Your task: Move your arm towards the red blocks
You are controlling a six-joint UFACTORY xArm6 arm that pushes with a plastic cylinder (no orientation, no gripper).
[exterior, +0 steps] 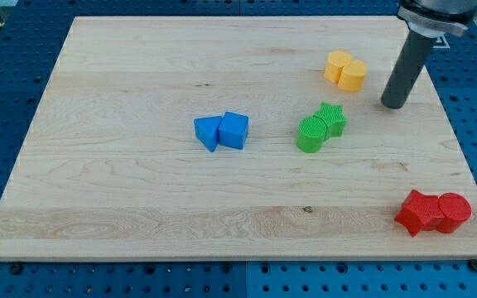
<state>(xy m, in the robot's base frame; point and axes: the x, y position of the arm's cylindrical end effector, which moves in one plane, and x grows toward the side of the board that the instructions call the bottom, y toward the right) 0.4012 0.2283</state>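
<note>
Two red blocks sit touching at the view's bottom right: a red star-shaped block [418, 212] and a red cylinder [453, 211] to its right. My tip [393, 105] is at the lower end of the dark rod, at the view's upper right. It stands well above the red blocks in the view, apart from them. It is just right of the yellow blocks and up-right of the green blocks, touching none of them.
Two yellow blocks [345, 70] lie left of the tip. A green cylinder [310, 134] and green star [332, 118] lie near the middle right. Two blue blocks [222, 131] lie at the centre. The wooden board [139, 199] ends close to the red blocks.
</note>
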